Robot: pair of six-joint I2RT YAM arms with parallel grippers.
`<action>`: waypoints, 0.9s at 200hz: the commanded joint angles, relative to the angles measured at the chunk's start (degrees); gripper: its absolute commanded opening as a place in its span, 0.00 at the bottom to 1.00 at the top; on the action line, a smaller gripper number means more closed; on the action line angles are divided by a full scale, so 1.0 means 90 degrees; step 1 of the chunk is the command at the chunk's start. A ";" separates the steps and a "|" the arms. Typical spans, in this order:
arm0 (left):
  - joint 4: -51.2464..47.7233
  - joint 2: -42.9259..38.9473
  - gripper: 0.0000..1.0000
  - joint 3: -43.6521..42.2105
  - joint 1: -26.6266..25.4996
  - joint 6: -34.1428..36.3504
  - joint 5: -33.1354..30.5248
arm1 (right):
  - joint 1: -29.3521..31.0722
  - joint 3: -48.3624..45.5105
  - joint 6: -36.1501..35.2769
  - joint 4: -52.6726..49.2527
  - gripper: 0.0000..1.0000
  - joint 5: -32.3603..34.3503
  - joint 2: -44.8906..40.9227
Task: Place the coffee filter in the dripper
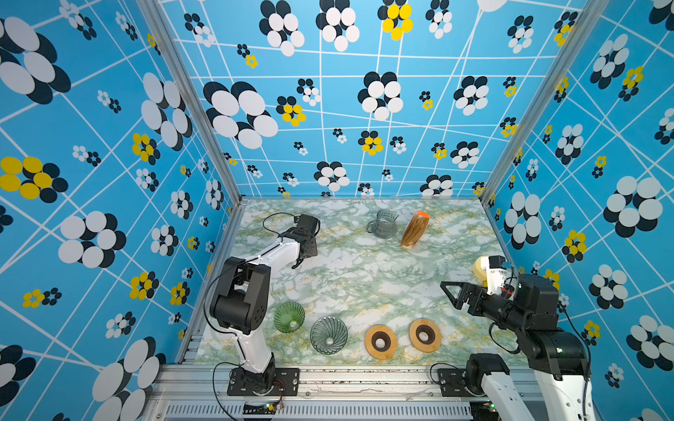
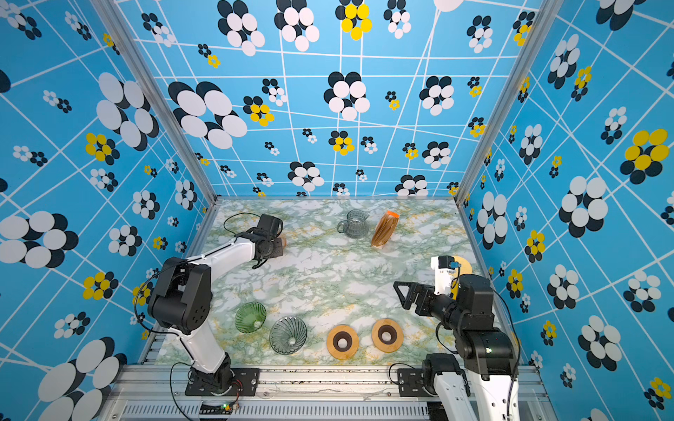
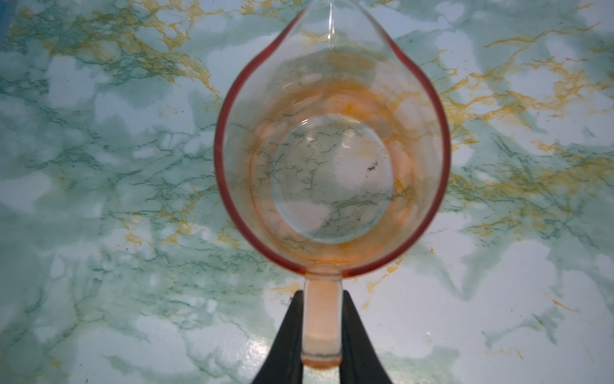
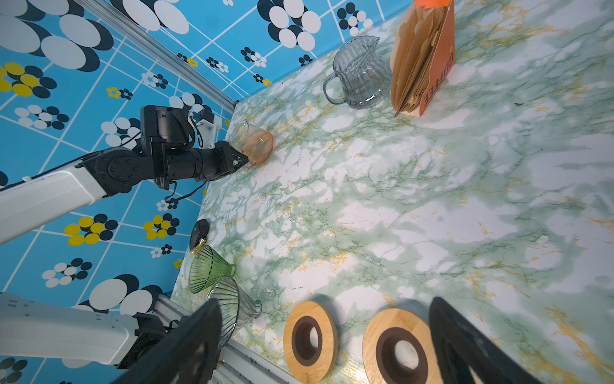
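In both top views the filters [image 1: 415, 229] stand at the far side of the worktop [image 1: 364, 277], just beside the grey jug [image 1: 382, 225]. Their long axis rises from the worktop and leans a little, with the orange tab on top. Your right fingers [image 1: 450, 297] are nearer to them than your left fingers [image 1: 309, 250]. The green dripper [image 1: 289, 317] and the clear dripper [image 1: 328, 334] sit at the near edge, mouths upward.

In the left wrist view your left fingers [image 3: 358, 332] are closed on the handle of the orange jug [image 3: 332, 173], one on each side. No filter shows here.

In the right wrist view your right fingers [image 4: 199, 339] stand wide apart and hold nothing. The filters [image 4: 415, 66] lie far ahead, with their brown sheets turned toward the grey jug [image 4: 362, 73] and their edges toward these fingers.
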 commanded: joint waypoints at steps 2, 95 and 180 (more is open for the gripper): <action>-0.0030 -0.0300 0.17 -0.0135 -0.0111 0.0141 -0.0186 | 0.0033 0.0044 -0.0019 -0.0140 0.98 0.0107 0.0115; 0.0200 -0.1147 0.15 -0.0888 -0.1037 0.0165 -0.0186 | 0.0025 0.0580 -0.0233 -0.0674 0.99 0.0398 0.0139; 0.0070 -0.1400 0.15 -0.1106 -0.2078 -0.0464 -0.0159 | 0.0030 0.0413 -0.0185 -0.0470 0.99 0.0368 0.0138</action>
